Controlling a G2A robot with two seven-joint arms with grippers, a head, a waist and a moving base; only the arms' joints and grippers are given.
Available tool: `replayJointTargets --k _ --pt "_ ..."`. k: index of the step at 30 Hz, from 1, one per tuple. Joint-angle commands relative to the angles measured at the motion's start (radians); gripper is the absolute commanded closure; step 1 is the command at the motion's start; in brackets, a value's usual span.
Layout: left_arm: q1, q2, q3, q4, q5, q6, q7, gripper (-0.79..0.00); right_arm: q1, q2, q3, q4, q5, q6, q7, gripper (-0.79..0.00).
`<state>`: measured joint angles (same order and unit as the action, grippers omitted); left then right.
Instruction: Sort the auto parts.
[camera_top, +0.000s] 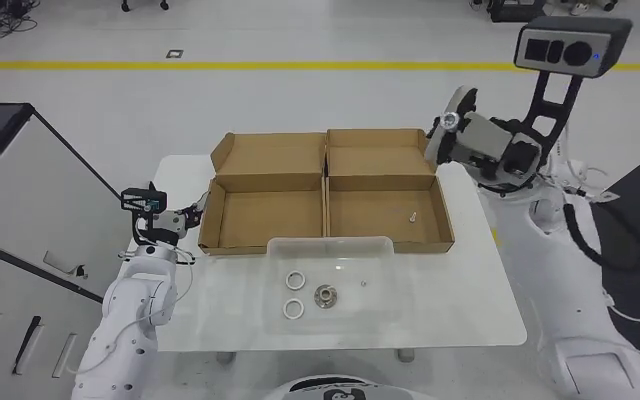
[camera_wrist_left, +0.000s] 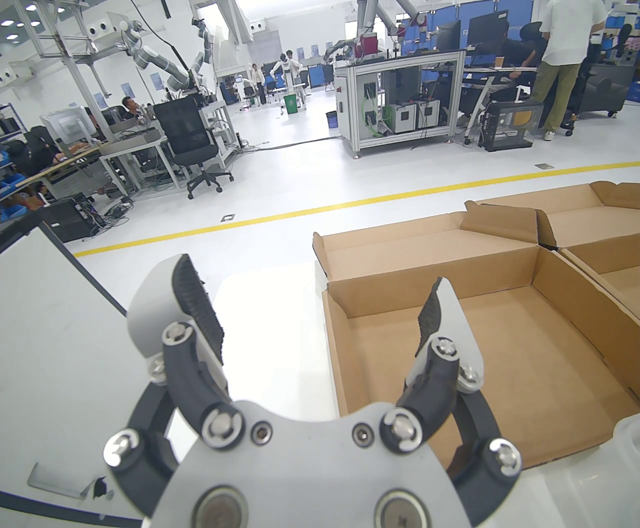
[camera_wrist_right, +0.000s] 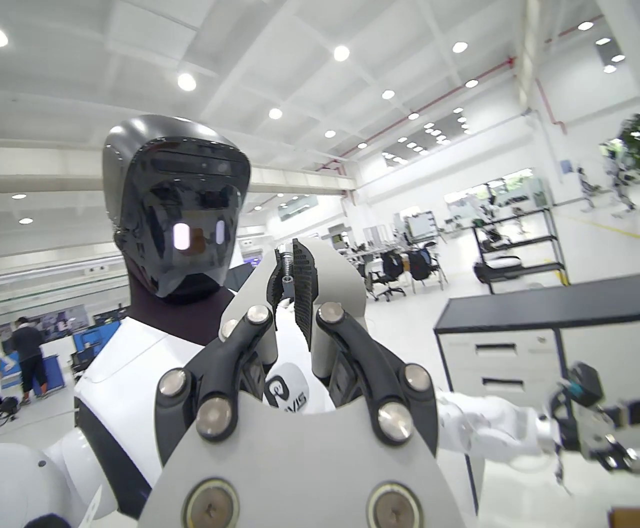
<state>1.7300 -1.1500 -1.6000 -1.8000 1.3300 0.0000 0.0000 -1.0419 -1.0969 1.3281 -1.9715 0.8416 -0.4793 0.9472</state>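
A clear plastic tray at the table's front holds two white rings, a metal flanged part and a tiny screw. Behind it stand two open cardboard boxes: the left box is bare inside, and the right box has one small bolt in it. My left gripper is open, low beside the left box's outer wall. My right gripper is raised beyond the right box's far corner, shut on a small threaded bolt.
The white table has bare room to the right of the tray and to the left of the boxes. Both box lids lie folded back toward the far edge. A grey cabinet stands beside the table on the left.
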Motion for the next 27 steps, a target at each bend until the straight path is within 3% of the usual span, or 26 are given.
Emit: replayJointTargets --k 1,7,13,18,27 --pt "0.000 0.000 0.000 0.000 0.000 0.000 0.000 -0.785 -0.035 0.014 0.090 0.003 -0.059 0.073 0.057 0.000" --pt "0.000 0.000 0.000 0.000 0.000 0.000 0.000 -0.785 -0.041 0.052 0.257 0.002 -0.300 0.235 0.235 0.000" --pt "0.000 0.000 0.000 0.000 0.000 0.000 0.000 -0.785 0.117 0.083 0.266 0.059 -0.565 0.253 0.462 0.000" --pt "0.000 0.000 0.000 0.000 0.000 0.000 0.000 -0.785 0.285 0.094 0.162 0.170 -0.719 0.207 0.587 0.000" --pt "0.000 0.000 0.000 0.000 0.000 0.000 0.000 -0.785 0.471 0.117 -0.194 0.241 -1.033 0.193 0.587 0.000"
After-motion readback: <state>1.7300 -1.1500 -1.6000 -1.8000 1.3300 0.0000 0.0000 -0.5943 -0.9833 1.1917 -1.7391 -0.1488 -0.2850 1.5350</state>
